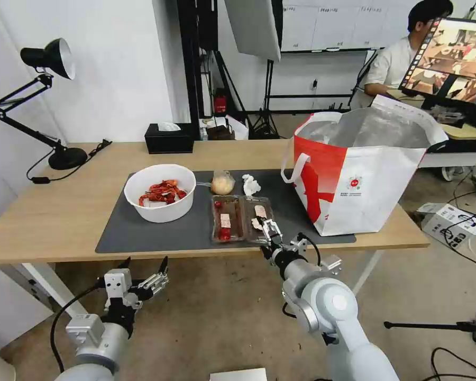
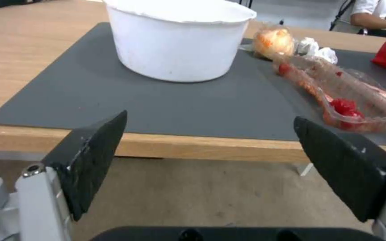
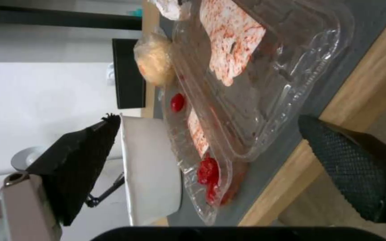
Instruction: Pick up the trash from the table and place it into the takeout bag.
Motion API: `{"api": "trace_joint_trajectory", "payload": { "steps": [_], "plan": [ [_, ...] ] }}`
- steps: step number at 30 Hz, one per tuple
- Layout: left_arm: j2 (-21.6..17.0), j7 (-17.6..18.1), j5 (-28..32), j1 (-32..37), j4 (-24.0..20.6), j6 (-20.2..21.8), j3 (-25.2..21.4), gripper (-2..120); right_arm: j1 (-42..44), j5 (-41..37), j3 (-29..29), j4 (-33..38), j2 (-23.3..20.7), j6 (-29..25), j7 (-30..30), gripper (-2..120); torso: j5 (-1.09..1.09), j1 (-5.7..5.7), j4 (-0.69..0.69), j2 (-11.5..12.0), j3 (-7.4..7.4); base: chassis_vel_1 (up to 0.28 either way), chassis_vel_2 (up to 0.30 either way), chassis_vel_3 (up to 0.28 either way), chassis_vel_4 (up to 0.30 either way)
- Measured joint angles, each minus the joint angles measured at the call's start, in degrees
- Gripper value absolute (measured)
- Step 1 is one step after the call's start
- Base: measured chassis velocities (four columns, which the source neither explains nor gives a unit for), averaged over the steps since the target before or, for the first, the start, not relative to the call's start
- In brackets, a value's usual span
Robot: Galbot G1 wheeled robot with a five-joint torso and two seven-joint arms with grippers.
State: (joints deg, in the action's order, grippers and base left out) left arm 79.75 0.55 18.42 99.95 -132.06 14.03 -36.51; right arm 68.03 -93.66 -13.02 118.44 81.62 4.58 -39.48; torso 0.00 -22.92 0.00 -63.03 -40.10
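On the table (image 1: 53, 217) lies a dark grey mat (image 1: 195, 233) bearing the trash: a white bowl (image 1: 160, 191) of red shells, a clear hinged tray (image 1: 241, 218), a small bag with a yellowish lump (image 1: 222, 184) and a crumpled tissue (image 1: 250, 184). The takeout bag (image 1: 365, 174) stands open at the mat's right end. My right gripper (image 1: 271, 233) is open at the tray's near edge, turned on its side; the tray (image 3: 264, 77) lies just beyond its fingertips. My left gripper (image 1: 145, 264) is held open just in front of the table's front edge, a little above table height, facing the bowl (image 2: 177, 40).
A black tissue box (image 1: 168, 138) sits at the table's back edge and a black desk lamp (image 1: 53, 95) at the far left. Cables and a white box (image 1: 449, 219) lie on the floor to the right. A person sits at a monitor (image 1: 452, 58) behind the bag.
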Motion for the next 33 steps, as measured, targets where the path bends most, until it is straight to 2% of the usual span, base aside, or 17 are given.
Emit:
{"api": "trace_joint_trajectory", "payload": {
  "steps": [33],
  "plan": [
    [-0.48, -0.01, 0.17, 0.01, 0.37, -0.32, -0.30, 100, -3.79, 1.84, 1.03, -3.32, 1.78, -0.12, -0.03, 100, 0.00, 0.00, 0.00, 0.00, 0.00, 0.000, 0.000, 0.000, 0.000]
  ]
}}
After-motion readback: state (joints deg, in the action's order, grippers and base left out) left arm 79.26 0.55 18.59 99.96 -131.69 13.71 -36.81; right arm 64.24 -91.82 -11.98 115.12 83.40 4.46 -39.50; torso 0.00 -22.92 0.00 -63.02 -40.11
